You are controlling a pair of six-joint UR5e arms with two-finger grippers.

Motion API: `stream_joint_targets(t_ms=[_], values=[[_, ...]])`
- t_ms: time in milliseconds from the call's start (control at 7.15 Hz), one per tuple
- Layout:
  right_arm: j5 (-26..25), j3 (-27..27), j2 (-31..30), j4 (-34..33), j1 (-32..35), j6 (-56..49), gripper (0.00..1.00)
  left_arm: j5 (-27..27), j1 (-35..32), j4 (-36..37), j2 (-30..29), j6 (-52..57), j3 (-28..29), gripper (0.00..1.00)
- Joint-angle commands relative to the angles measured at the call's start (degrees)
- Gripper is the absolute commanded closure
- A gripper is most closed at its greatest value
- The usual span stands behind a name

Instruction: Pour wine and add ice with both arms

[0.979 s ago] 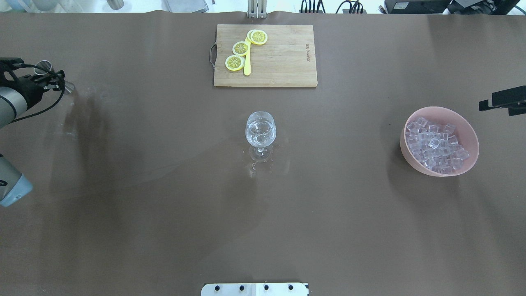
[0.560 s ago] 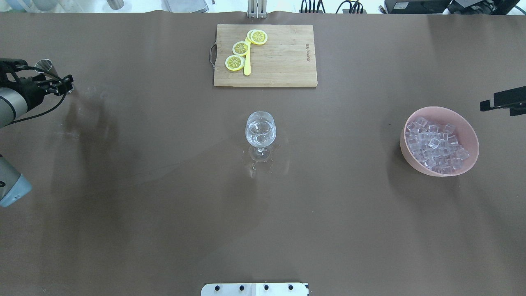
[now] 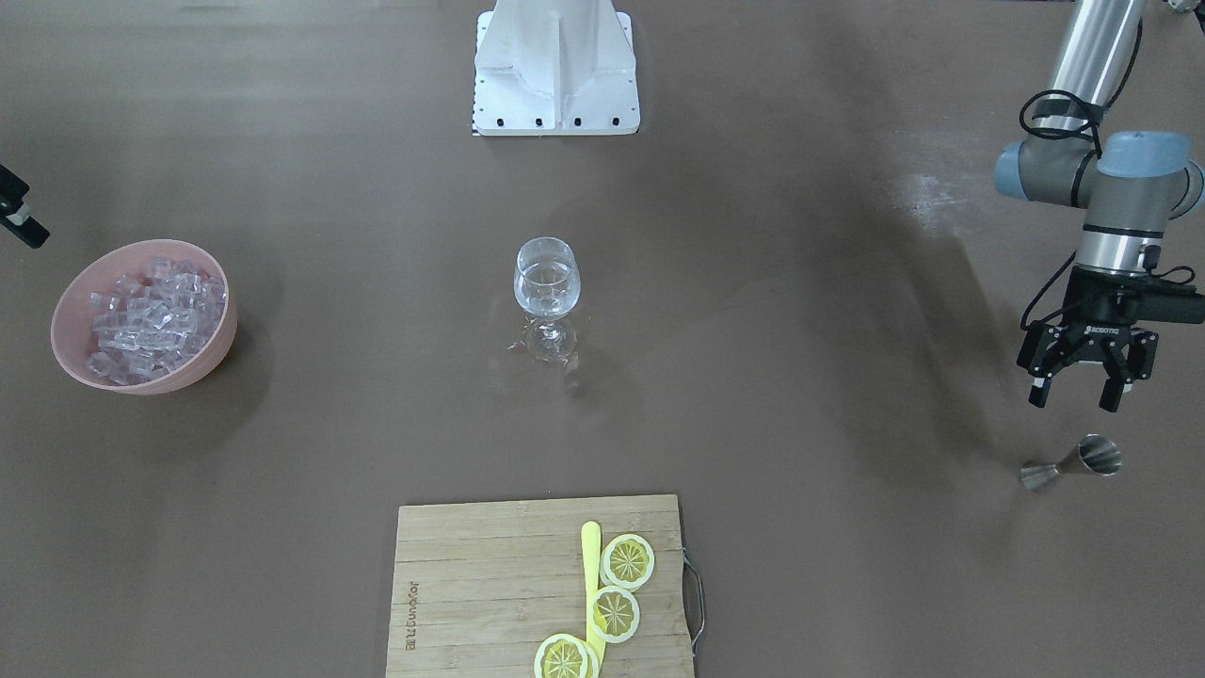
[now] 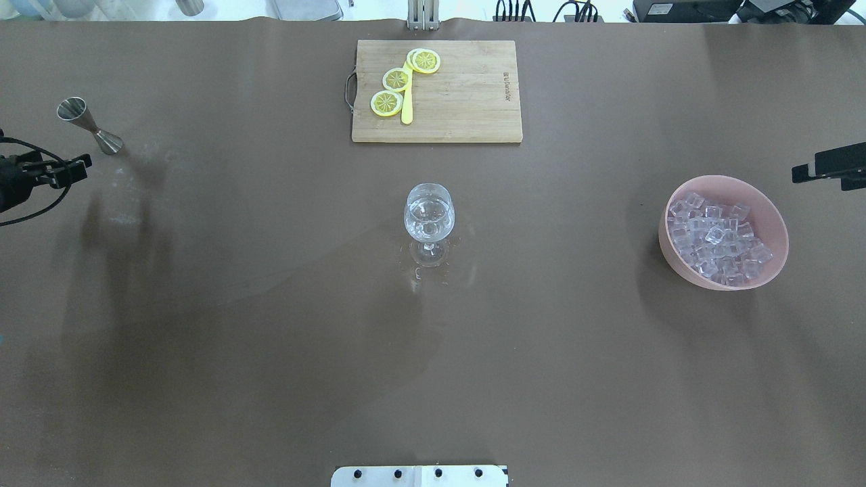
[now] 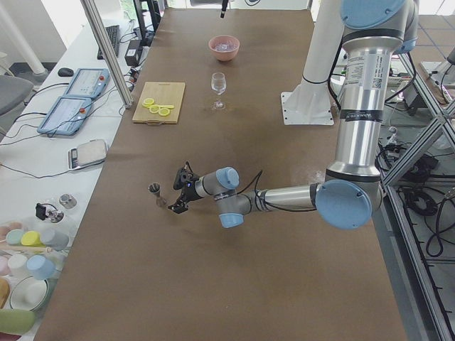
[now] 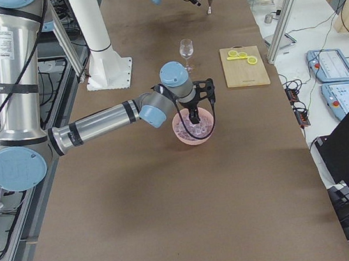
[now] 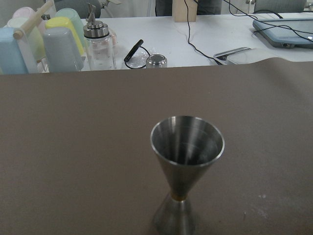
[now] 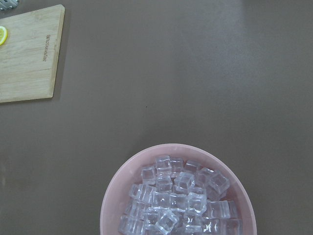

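Observation:
The wine glass stands mid-table with a little clear wine in it; it also shows in the front view. An empty steel jigger stands upright at the far left and fills the left wrist view. My left gripper is open and empty, just short of the jigger and apart from it. The pink bowl holds a pile of ice cubes. My right gripper hangs open by the bowl's far right rim. The right wrist view shows the ice below.
A wooden cutting board with lemon slices and a yellow knife lies at the table's far middle. Small wet spots lie around the glass foot. The white base block stands on the robot's side.
My left gripper let go of the jigger and drew back towards the table's left edge. The jigger now stands alone. The right gripper has barely moved.

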Motion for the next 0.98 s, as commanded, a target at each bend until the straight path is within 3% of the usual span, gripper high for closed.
stream_joint_targets(t_ms=[0,140,280,420,840], values=[[-2.7,0.0,0.5,-0.9,-1.5,1.3,0.01,-15.7,-5.7,4.5,1.9,-0.1,-4.8,0.01],[-5.0,0.0,0.5,-0.9,-4.3,2.7,0.01,-26.2,-11.9,9.5,1.6,0.0,-6.7,0.01],[-7.4,-0.1,0.2,-0.9,-7.8,3.0,0.02,-30.1,-14.6,10.1,1.9,0.1,-7.7,0.01],[-11.0,-1.1,0.2,-1.1,-12.3,3.0,0.03,-30.2,-14.7,10.1,2.2,0.1,-8.1,0.01],[-12.0,-7.1,2.4,-1.5,-16.0,3.0,0.17,-30.2,-14.7,10.1,2.1,0.1,-8.0,0.01]])
